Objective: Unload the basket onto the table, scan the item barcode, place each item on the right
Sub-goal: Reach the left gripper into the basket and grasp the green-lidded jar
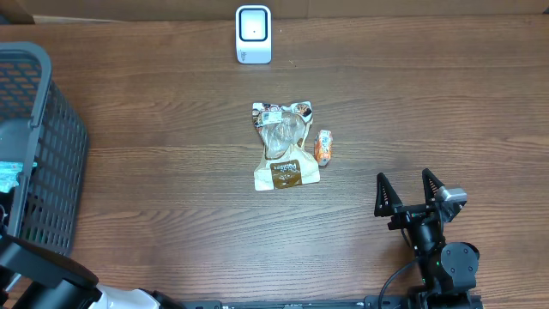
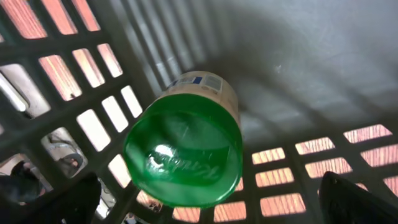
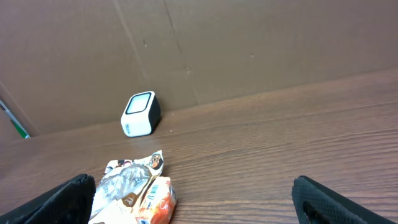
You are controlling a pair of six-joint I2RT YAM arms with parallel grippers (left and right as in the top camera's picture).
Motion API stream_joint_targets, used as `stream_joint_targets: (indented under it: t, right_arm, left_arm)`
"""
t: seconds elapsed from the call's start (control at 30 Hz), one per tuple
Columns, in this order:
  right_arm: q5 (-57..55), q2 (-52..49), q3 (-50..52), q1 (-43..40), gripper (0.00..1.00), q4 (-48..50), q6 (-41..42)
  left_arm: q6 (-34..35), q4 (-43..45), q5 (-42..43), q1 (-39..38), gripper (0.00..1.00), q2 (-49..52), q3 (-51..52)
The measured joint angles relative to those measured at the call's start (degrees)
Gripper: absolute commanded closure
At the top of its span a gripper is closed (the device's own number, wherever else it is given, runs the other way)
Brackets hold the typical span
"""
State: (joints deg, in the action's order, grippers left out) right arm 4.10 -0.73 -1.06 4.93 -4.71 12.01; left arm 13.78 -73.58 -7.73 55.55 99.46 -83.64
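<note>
Container (image 2: pixel 186 130), green lid (image 2: pixel 177 162), pale body with a printed label (image 2: pixel 198 81) — taken here as the item to scan, on judgement only. Location: inside the grey basket (image 1: pixel 51 129) at the left end of the worktop (image 1: pixel 171 215), near the lattice wall, lid turned toward the left wrist camera. Whether it lies flat or tilted cannot be told. No barcode shows from this side.

Left pincer (image 2: pixel 214 208): released, fingers spread wide to either side of the lid and gripping nothing. Whether they touch the container cannot be told. Left arm (image 1: pixel 39 268) reaches into the basket from the front left corner of the worktop, wrist aimed at the basket's inside.

Scanner (image 1: pixel 253 34): small white unit, upright at the far edge of the worktop, well apart from the basket.

Snack bag (image 1: pixel 283 146) and orange packet (image 1: pixel 324 148): flat at mid-worktop, just beside each other, between scanner and right arm (image 1: pixel 442 249).

Right pincer (image 1: pixel 410 193): released and empty, held well above the worktop near the front right, fingers aimed toward the scanner. The arm is folded close to its base.

Hazards, as judged:
- The smooth round body may roll or slip as the fingers close.
- A fingertip may catch in the basket lattice on the lift.
- The label may face away from the scanner window — no read.
- The loose bags lie near the likely carrying path and could be swept aside.
</note>
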Motion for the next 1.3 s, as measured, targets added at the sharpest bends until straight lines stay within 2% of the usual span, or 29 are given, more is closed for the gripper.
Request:
stream_joint_targets:
  t: [0.27,0.47,0.6,0.77,0.93,1.13,1.3]
  right_arm:
    - [0.0,0.0,0.0,0.0,0.0,-0.02,0.0]
    - [-0.02,0.0,0.0,-0.02,0.0,-0.02,0.0]
    - [-0.02,0.0,0.0,0.0,0.0,-0.02,0.02]
    - [0.0,0.0,0.0,0.0,0.0,-0.04,0.0]
    - [0.0,0.0,0.0,0.0,0.0,0.0,0.0]
    - [0.0,0.0,0.0,0.0,0.0,0.0,0.0]
    - [-0.02,0.0,0.0,0.0,0.0,0.0,0.0]
  left_arm:
    - [0.85,4.04,0.02,0.46,0.03,0.0,3.87]
    - [1.05,6.6,-0.33,0.87,0.13,0.0,6.47]
    - [1.25,7.74,-0.55,1.05,0.23,0.0,7.74]
    - [1.66,8.66,-0.61,1.14,0.43,0.0,8.35]
    - [1.68,8.98,-0.63,1.14,0.5,-0.02,8.33]
    - [1.68,9.22,-0.52,1.14,0.73,-0.02,8.2]
    - [1.68,6.58,-0.42,1.14,0.79,0.13,6.93]
